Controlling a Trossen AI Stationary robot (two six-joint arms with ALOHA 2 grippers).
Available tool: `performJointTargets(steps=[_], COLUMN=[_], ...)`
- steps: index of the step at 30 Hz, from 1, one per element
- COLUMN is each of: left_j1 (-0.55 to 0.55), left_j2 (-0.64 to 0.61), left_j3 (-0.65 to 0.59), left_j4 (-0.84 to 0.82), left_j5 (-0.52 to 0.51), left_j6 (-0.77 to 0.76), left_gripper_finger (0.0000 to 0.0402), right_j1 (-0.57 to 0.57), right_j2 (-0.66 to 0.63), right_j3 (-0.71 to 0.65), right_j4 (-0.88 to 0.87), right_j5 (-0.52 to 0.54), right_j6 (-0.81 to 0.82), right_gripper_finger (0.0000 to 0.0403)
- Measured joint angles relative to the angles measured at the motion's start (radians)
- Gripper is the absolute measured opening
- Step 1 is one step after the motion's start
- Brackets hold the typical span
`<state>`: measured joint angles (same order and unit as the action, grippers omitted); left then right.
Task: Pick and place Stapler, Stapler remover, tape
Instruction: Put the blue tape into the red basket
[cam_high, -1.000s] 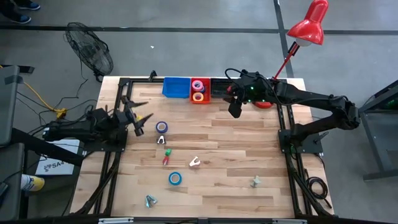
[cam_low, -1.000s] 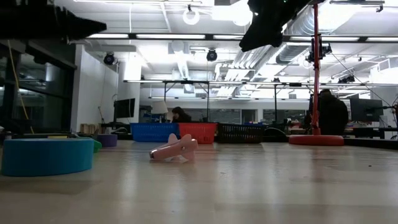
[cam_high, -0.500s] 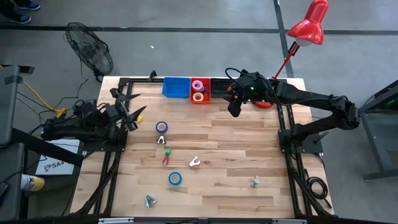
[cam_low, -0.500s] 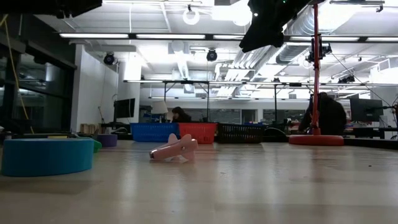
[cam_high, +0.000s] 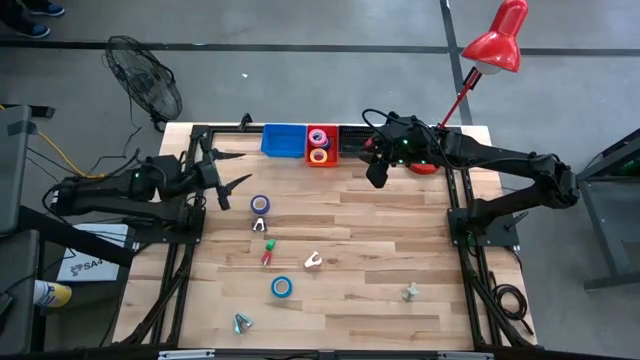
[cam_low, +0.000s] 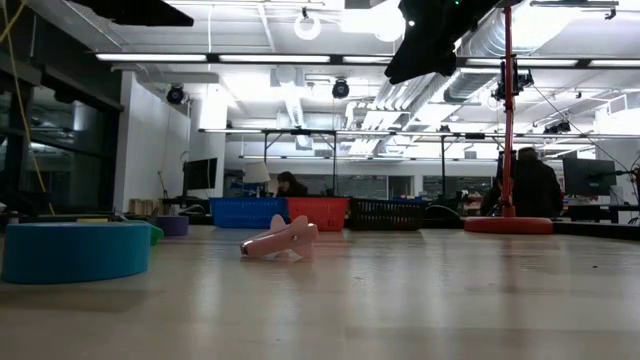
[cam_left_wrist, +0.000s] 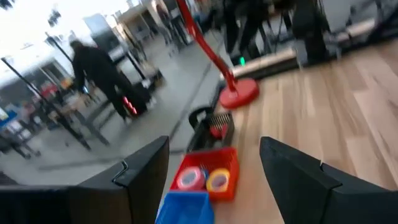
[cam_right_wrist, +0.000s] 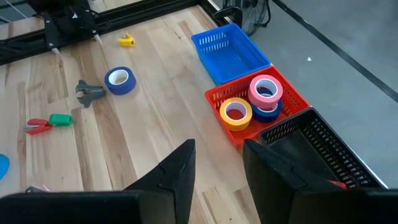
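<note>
Two dark grippers are hanging above the pale, plank-grained wooden table (cam_high: 360, 250), both empty with fingers spread. The left gripper (cam_high: 232, 170) is floating near the table's 10 o'clock edge, its pointed fingers (cam_left_wrist: 146, 180) splayed wide. The right gripper (cam_high: 377, 175) is hovering toward 1 o'clock, just off the baskets, its blunt fingers (cam_right_wrist: 180, 171) parted.

Three mesh baskets are lining the 12 o'clock edge: a blue basket (cam_high: 282, 140), a red basket (cam_high: 321, 147) and a black basket (cam_right_wrist: 317, 149). The red basket is holding ring-shaped tape rolls, a pink roll (cam_right_wrist: 265, 90) stacked on a blue one (cam_right_wrist: 268, 111) and a yellow roll (cam_right_wrist: 236, 112) beside them.

A blue tape roll (cam_high: 260, 204) is lying flat near the left gripper, with a dark metal staple remover (cam_high: 259, 225) just beside it toward 6 o'clock. Farther toward 6 o'clock, a red-and-green remover (cam_high: 268, 252), a pale pink remover (cam_high: 313, 261) and a light blue tape roll (cam_high: 281, 288) are sitting apart. A small yellow piece (cam_right_wrist: 127, 41) is lying near the left arm's frame.
</note>
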<state>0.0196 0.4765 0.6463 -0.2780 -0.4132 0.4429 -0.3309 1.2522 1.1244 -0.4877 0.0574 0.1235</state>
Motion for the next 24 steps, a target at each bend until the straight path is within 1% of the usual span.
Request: performJointTargets(steps=[6,10,12,13,15,17,20,24], left_j1=[0.000,0.005,0.034,0.056,0.112,0.178,0.281,0.403], left_j2=[0.088,0.131,0.141,0.144,0.144,0.144,0.154,0.197], left_j3=[0.126,0.168,0.180,0.183,0.185,0.185,0.185,0.185], left_j4=[-0.279,-0.387,-0.427,-0.442,-0.471,-0.495,-0.511,-0.510], left_j5=[0.005,-0.012,-0.006,0.012,0.072,0.161,0.309,0.457], left_j6=[-0.119,-0.233,-0.316,-0.365,-0.446,-0.476,-0.467,-0.401], left_gripper_finger=[0.0247,0.0247,0.0247,0.0247,0.0247,0.0247,0.0247,0.0247], right_j1=[0.000,0.000,0.000,0.000,0.000,0.000,0.000,0.000], right_j2=[0.000,0.000,0.000,0.000,0.000,0.000,0.000,0.000], right_j3=[0.000,0.000,0.000,0.000,0.000,0.000,0.000,0.000], right_j4=[0.000,0.000,0.000,0.000,0.000,0.000,0.000,0.000], right_j5=[-0.004,-0.004,-0.004,-0.004,-0.004,-0.004,-0.004,-0.004], right_j6=[-0.019,-0.037,-0.037,-0.037,-0.037,-0.038,-0.042,-0.045], right_gripper_finger=[0.0126,0.0126,0.0126,0.0126,0.0126,0.0126,0.0126,0.0126])
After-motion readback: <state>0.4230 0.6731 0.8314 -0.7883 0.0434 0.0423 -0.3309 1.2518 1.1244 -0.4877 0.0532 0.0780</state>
